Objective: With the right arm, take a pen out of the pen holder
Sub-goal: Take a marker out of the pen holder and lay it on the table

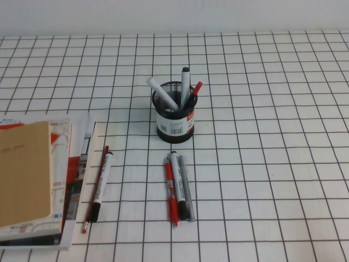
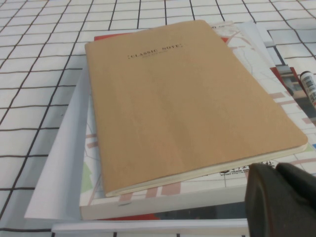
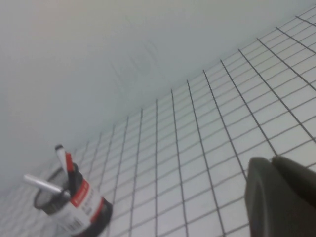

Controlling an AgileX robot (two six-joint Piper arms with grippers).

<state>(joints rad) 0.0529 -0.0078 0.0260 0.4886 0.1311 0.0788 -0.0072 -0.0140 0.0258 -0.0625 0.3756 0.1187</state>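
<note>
Pen holder (image 1: 175, 121): being shown mid-frame, three pens (image 1: 185, 83) inside.
Right gripper (image 3: 272, 163): being held closed, empty, apart from the holder.
Left gripper (image 2: 275, 169): being held closed beside the tan notebook (image 2: 187, 98).

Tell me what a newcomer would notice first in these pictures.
The black mesh pen holder stands mid-scene holding three pens, and three markers lie side by side in front of it. A tan notebook tops a paper stack at the left edge of the table, the left gripper off its near side. The right gripper, shut and empty, hangs well away from the holder, outside the high view.
</note>
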